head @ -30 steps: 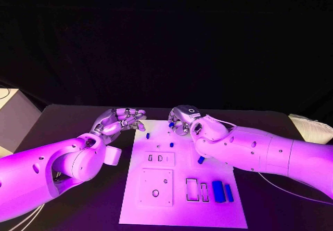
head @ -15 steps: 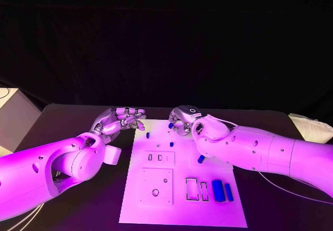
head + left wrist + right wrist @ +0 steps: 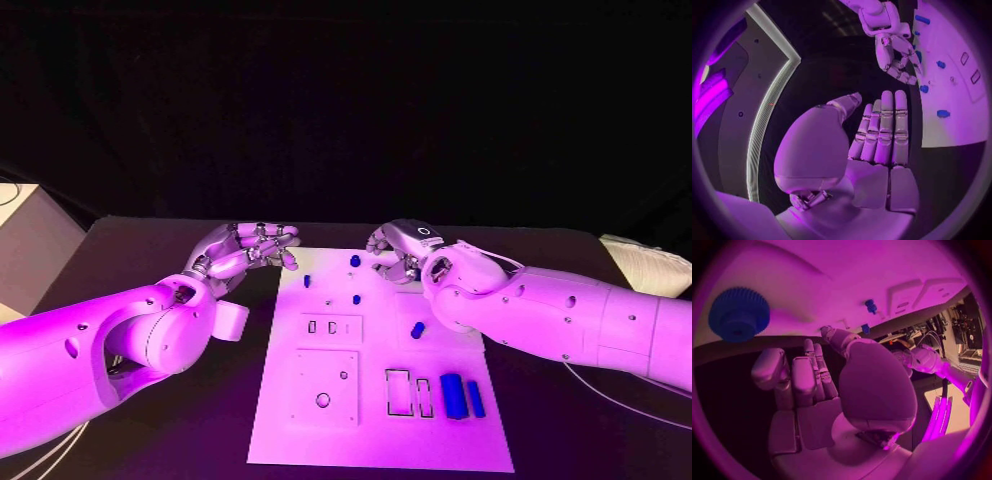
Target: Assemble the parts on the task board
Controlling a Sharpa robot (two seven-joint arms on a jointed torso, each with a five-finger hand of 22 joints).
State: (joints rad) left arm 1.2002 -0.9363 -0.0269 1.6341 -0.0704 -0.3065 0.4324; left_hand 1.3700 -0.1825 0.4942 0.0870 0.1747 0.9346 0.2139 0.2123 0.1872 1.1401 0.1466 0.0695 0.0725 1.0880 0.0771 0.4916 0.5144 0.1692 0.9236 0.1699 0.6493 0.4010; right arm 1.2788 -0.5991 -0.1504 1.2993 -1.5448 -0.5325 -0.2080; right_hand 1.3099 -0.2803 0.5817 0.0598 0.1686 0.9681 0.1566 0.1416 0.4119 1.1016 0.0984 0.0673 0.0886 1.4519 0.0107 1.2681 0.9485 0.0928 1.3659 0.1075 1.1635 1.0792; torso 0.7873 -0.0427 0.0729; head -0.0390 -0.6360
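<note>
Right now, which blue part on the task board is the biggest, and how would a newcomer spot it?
Start at the white task board in the middle of the black table and go to its near right corner. Beside two empty rectangular slots lie two upright blue bars; the wide blue bar is the left one. It is broader than the thin blue bar next to it.

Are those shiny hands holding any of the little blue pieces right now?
No. The left hand hovers beside the task board, the right hand over its far end; neither grips a part.
</note>
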